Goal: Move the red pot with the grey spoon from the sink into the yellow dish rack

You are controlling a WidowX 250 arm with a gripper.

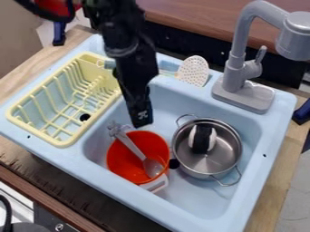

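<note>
a: let us begin at the left. what can go wrong there?

b: the yellow dish rack (63, 97) is at the left part of the blue sink (281, 127). its raised prongs could catch the arm, if the arm swings low to the left.

a: and a little more to the right?

b: there is the grey spoon (131, 146). it lies tilted in the orange pot (123, 159), with its handle over the far left rim. a small push on this handle could tip the spoon out, or turn the pot with it, because the pot looks light to me.

a: how is the end effector (142, 117)?

b: it hangs above the far rim of the orange pot. i am not able to tell how far it is open, but i see no object held at its tip. if it comes down too steeply here, it could press on the rim.

a: what stands on the right?

b: at the far edge, a white slotted tool (194, 70). nearer, the steel pot (227, 152), with a black and white object (202, 138) inside; its wire handles could hook a passing arm. finally, the tall grey faucet (241, 72) blocks movement toward the far right.
</note>
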